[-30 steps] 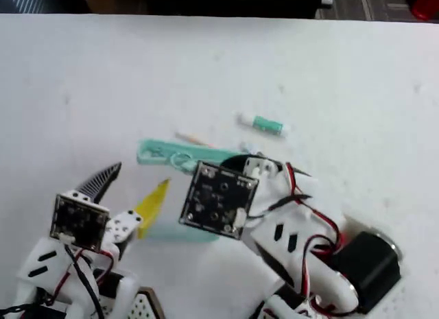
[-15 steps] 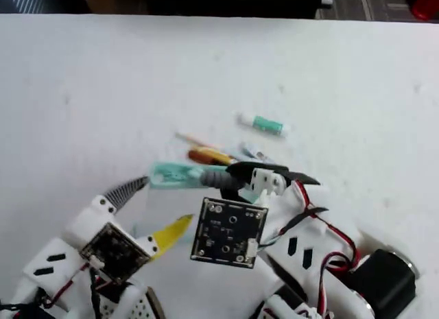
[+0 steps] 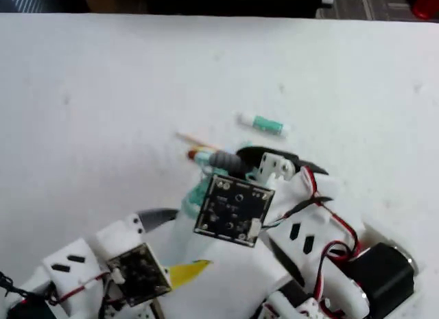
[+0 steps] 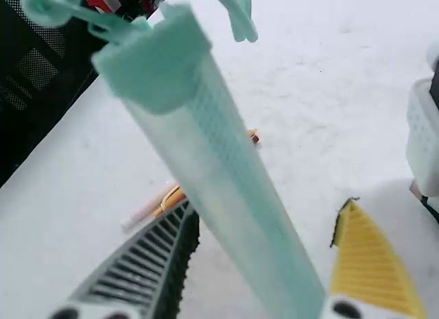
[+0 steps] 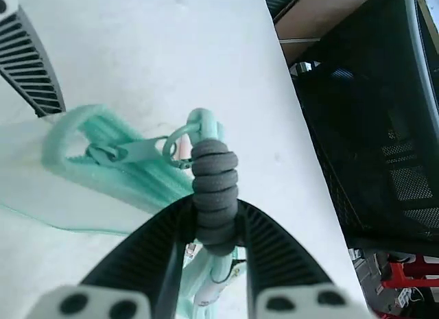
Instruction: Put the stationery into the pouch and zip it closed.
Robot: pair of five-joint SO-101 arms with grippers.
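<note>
The pouch (image 4: 226, 175) has swung up off the table (image 3: 103, 92) and now hangs between my hands, with nothing in it yet. My right gripper (image 5: 214, 213) stays clamped on its grey pull (image 5: 214, 188). My left gripper (image 4: 271, 210), jaws apart, has come round to straddle its body. The pens (image 3: 194, 154) lie uncovered just beyond, and the green-banded tube (image 3: 262, 124) is farther out. Broad bare table runs to the far edge.

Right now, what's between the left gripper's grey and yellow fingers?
The pouch. In the left wrist view its teal-edged body runs through the gap between the grey finger and the yellow finger.
</note>
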